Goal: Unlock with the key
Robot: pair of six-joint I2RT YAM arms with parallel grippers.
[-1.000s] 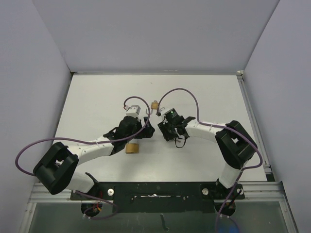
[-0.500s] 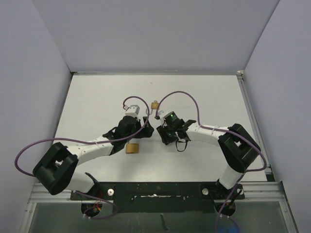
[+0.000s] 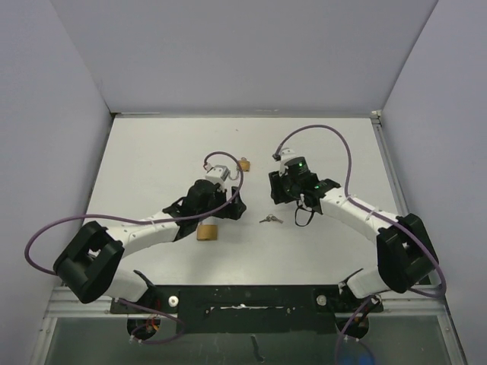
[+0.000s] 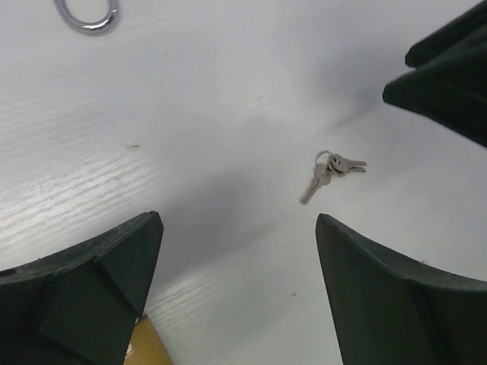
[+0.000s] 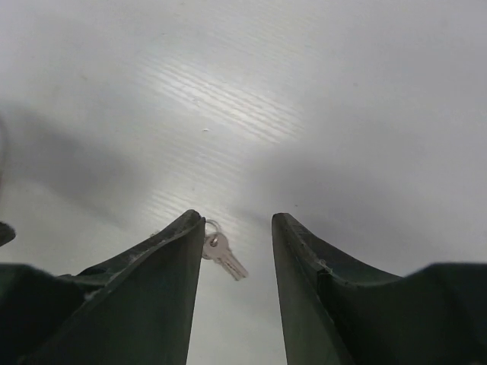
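Note:
A small bunch of silver keys (image 3: 269, 219) lies flat on the white table between the two arms, also seen from the left wrist (image 4: 327, 171). From the right wrist, one key (image 5: 222, 256) lies on the table beside the left finger. My right gripper (image 3: 275, 194) (image 5: 237, 217) hovers over the keys, open, with nothing held. My left gripper (image 3: 232, 207) (image 4: 237, 220) stands wide open just left of the keys, nothing between its fingers. A brass padlock (image 3: 206, 232) lies under the left arm; its corner (image 4: 144, 348) shows by the left finger.
A second, smaller brass padlock (image 3: 244, 163) lies farther back between the arms; its silver shackle (image 4: 87, 15) shows at the top left of the left wrist view. Purple cables (image 3: 316, 131) loop over both arms. Grey walls enclose the table.
The right arm has swung back and to the right, away from the left gripper, and its jaws have opened slightly. The keys now lie in plain view on the table.

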